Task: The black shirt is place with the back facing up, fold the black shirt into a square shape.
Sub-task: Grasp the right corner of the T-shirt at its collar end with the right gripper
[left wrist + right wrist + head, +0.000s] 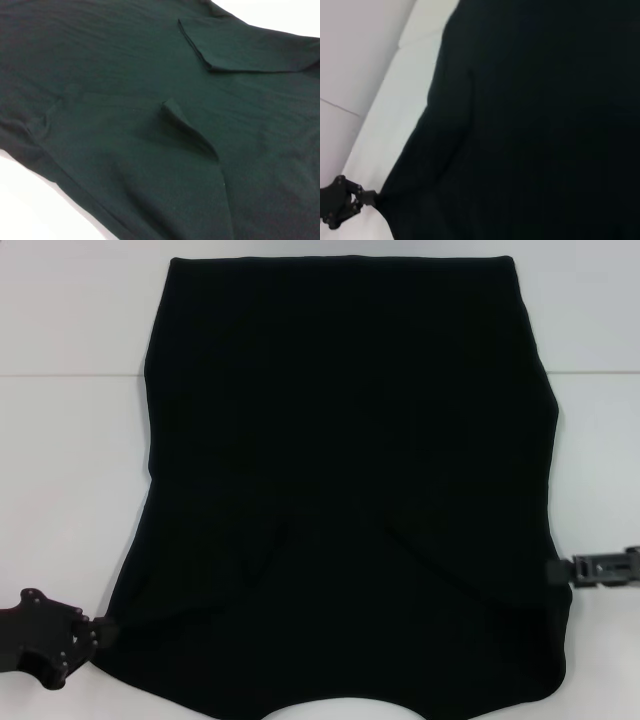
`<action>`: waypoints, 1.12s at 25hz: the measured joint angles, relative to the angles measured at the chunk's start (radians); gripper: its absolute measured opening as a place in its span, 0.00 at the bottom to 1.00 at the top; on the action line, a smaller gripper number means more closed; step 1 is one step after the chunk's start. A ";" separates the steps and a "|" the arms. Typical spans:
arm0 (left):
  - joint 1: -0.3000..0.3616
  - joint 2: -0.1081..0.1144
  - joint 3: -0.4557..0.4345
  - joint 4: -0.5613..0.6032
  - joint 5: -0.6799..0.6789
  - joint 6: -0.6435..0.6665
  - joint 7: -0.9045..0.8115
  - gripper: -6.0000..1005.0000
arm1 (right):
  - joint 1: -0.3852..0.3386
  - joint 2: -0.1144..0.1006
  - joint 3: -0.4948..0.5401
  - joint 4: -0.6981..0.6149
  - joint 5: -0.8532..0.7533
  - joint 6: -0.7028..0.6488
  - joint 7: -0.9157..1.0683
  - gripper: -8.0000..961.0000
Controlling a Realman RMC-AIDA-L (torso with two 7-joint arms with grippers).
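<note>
The black shirt (350, 480) lies spread flat on the white table, plain side up. Its curved neckline is at the near edge and its straight hem is at the far edge. In the left wrist view the black shirt (125, 100) fills the picture, with both sleeves (245, 47) folded inward over the body, the nearer one's open end raised. My left gripper (100, 632) is at the shirt's near left corner, where the cloth is drawn to a point in its grip. It also shows in the right wrist view as the left gripper (369, 198). My right gripper (556, 570) is open above the shirt's right edge.
The white table (70, 470) shows bare on both sides of the shirt. A seam line (60, 374) crosses it at the far left. A narrow strip of table lies beyond the hem.
</note>
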 joint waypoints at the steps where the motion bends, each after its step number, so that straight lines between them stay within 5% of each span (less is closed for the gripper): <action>1: -0.001 0.000 0.000 0.000 0.000 0.000 0.000 0.03 | -0.005 -0.005 0.001 0.000 -0.007 -0.009 0.010 0.96; 5: -0.006 0.000 0.004 0.000 0.000 0.000 -0.001 0.03 | -0.006 -0.009 0.002 0.000 -0.055 -0.024 0.034 0.95; 22: -0.011 0.001 0.008 -0.007 -0.001 -0.004 0.000 0.03 | 0.059 0.034 -0.007 -0.001 -0.183 0.033 0.119 0.95; 28: -0.012 0.002 0.008 -0.007 -0.001 -0.007 0.000 0.03 | 0.084 0.051 -0.052 -0.001 -0.202 0.049 0.121 0.68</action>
